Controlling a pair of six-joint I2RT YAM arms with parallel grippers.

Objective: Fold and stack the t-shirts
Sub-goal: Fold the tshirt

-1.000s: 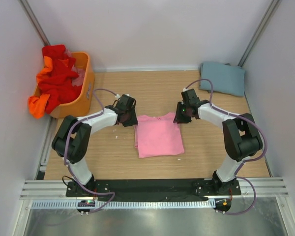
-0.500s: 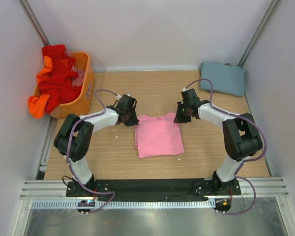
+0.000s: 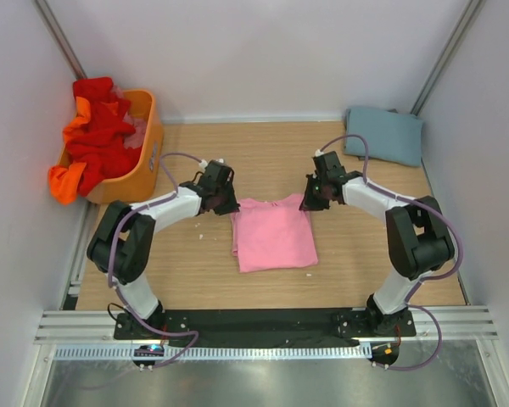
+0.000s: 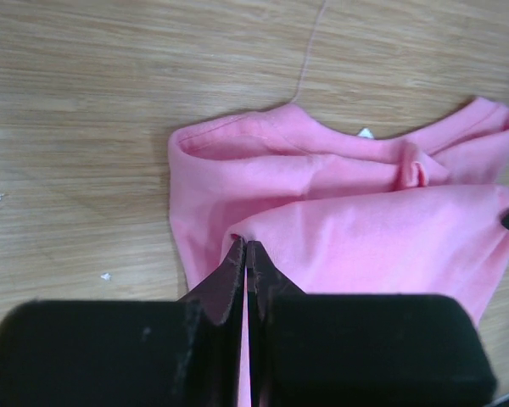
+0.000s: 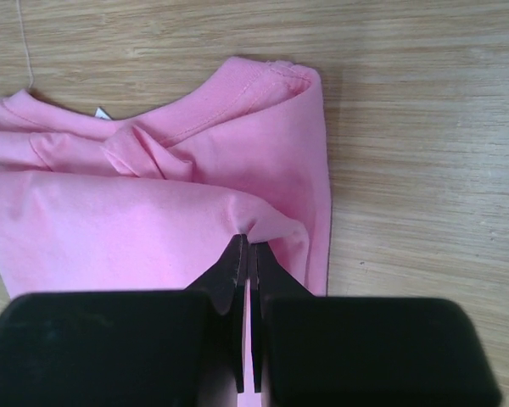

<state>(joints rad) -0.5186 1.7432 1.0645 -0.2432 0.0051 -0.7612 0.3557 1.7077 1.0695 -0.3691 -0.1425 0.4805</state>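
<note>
I read left gripper (image 4: 244, 256), right gripper (image 5: 246, 248) each pinching thin top fold of pink shirt (image 3: 274, 236), collar end; cloth may slip on lift, fold skews

Tan wood-grain table (image 3: 263, 161), pink t-shirt (image 3: 274, 236), grey-blue t-shirt (image 3: 383, 134) (red and orange t-shirts (image 3: 93, 136), orange basket (image 3: 149, 146))

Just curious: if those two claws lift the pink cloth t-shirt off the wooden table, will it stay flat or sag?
Likely sag: the pink cloth t-shirt puckers where the left gripper and right gripper pinch it. It looks thin, so probably light. Held only at two corners, its middle may droop.
</note>
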